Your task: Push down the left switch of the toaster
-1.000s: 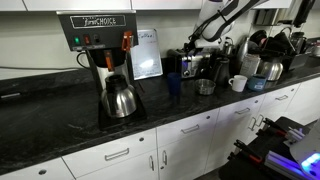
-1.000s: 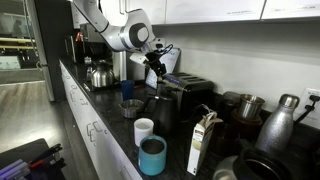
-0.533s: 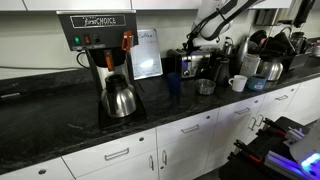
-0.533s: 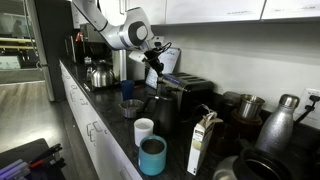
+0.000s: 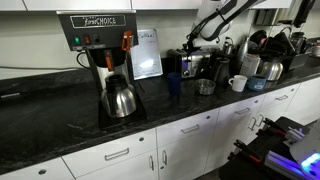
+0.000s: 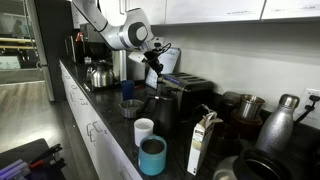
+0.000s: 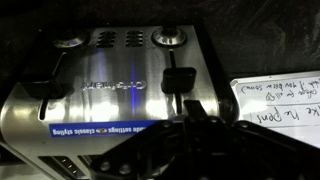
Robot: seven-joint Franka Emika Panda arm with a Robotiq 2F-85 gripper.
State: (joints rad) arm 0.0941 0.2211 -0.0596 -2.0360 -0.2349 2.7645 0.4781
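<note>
In an exterior view you face the counter (image 5: pixel 40 135) from its front, set back: brewer (image 5: pixel 100 50) near, toaster (image 5: pixel 197 65) near the middle. In an exterior view you look lengthwise down the counter: cups (image 6: pixel 144 130) near, toaster (image 6: pixel 190 95) midway. Both share toaster and arm (image 6: pixel 100 20). Wrist view: close above the toaster (image 7: pixel 120 85), looking down.

Silver toaster (image 7: pixel 110 85) with white-lettered blue label strip (image 7: pixel 95 128); black countertop (image 5: pixel 60 128).

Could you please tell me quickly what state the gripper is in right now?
Gripper: close over the toaster; it is closed.
</note>
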